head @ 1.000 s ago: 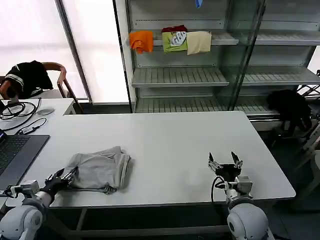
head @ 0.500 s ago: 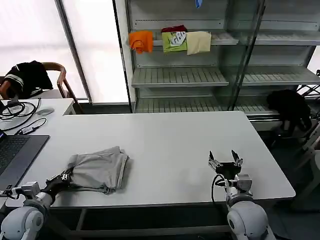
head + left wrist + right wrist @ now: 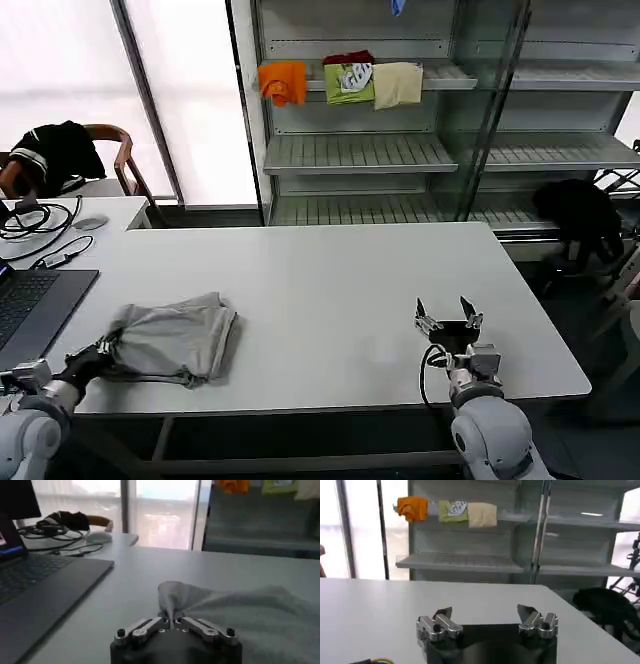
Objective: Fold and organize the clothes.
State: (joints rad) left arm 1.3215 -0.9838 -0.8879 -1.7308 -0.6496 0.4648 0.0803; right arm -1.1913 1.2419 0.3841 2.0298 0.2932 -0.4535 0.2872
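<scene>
Left gripper [image 3: 172, 622] is clamped on a corner of the grey shirt [image 3: 170, 343], low at the front left corner of the desk [image 3: 330, 290]. From this pinch the folded bundle spreads toward the middle, near the front edge, just beside the laptop [image 3: 30, 305]. Right gripper [image 3: 450, 325] hovers with fingers apart over the front right part, well apart from the cloth.

Risk, in my judgement: a pull on one corner could drag the bundle off the front edge or undo the folds. The chest print is hidden, and the left arm is cut off.
</scene>
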